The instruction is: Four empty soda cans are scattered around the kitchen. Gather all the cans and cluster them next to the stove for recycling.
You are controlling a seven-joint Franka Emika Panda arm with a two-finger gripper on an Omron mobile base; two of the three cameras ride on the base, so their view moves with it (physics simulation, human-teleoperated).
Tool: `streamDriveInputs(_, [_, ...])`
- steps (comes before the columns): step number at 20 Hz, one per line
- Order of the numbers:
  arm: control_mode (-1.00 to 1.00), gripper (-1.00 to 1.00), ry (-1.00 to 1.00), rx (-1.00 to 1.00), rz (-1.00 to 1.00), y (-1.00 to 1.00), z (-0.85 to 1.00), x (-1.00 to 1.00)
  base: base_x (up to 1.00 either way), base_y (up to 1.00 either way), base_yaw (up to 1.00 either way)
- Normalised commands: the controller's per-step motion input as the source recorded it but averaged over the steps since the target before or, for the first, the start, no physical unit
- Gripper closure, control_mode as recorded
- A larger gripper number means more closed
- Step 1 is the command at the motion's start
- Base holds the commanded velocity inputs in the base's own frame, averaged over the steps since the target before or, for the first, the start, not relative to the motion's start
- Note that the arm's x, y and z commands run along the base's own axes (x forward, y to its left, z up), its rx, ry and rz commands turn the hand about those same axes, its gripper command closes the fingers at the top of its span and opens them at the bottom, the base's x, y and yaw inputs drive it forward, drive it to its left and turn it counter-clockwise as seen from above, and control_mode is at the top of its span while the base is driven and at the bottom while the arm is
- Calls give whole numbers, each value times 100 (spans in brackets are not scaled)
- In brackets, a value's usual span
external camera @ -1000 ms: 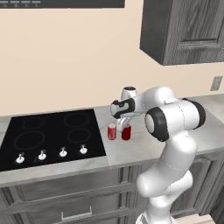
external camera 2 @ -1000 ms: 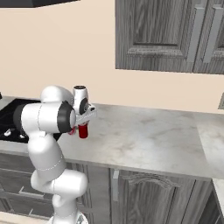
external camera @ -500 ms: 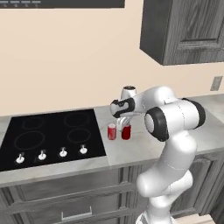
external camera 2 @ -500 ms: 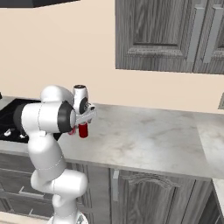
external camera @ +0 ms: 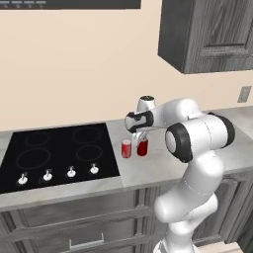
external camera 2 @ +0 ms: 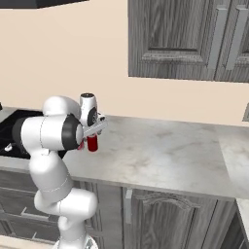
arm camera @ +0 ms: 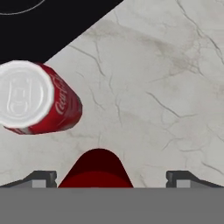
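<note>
Pincer spread wide, its fingers clear on either side of one soda can standing upright on the marble surface, a second can just beside it, near the stove edge.

The white arm rises from the base at about 5 o'clock in the left base view. It bends at a big round dark joint, then reaches out toward 9 o'clock. The wrist turns down at the end. The pincer points straight down. In the right base view the arm stands at 8 o'clock, and the hand leans toward 3 o'clock. In the hand view the two dark finger tips sit far apart at the bottom, so the pincer is wide apart and grips nothing.
</note>
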Motion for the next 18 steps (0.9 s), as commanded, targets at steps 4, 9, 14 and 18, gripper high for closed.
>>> streamDriveInputs(4, [-100,-100,6,0,0,0,0,0,0,0,0])
streamDriveInputs(9, [-100,-100,1,0,0,0,0,0,0,0,0])
streamDriveInputs(14, [-100,-100,0,0,0,0,-5,0,0,0,0])
streamDriveInputs(18, [-100,-100,0,0,0,0,-18,5,0,0,0])
